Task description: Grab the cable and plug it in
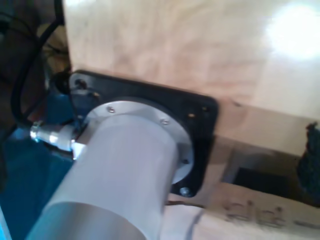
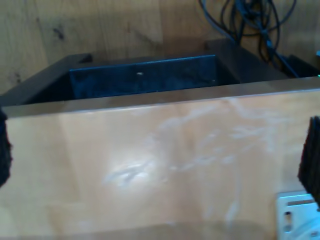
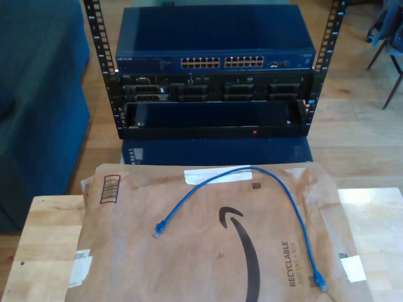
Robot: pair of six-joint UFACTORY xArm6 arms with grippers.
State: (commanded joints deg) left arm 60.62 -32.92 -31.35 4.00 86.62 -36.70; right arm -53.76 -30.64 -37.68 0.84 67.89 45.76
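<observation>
While the cable [image 3: 319, 282] lies untouched on the brown paper [image 3: 208, 239], my second gripper's fingers [image 2: 310, 155] stand apart over bare wood; my first gripper's stand apart too.

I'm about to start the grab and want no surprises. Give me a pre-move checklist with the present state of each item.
1. Cable lies free and untangled on the brown paper mailer: ok.
2. Both cable ends exposed on the mailer, one toward the exterior view's left, one toward its lower right: ok.
3. Switch ports face the exterior camera, unobstructed: ok.
4. Whether a port is free: ok, no cables plugged in.
5. My first gripper and my second gripper open: ok.
6. A gripper positioned over the cable: not ok; the wrist views show bare wood.
</observation>
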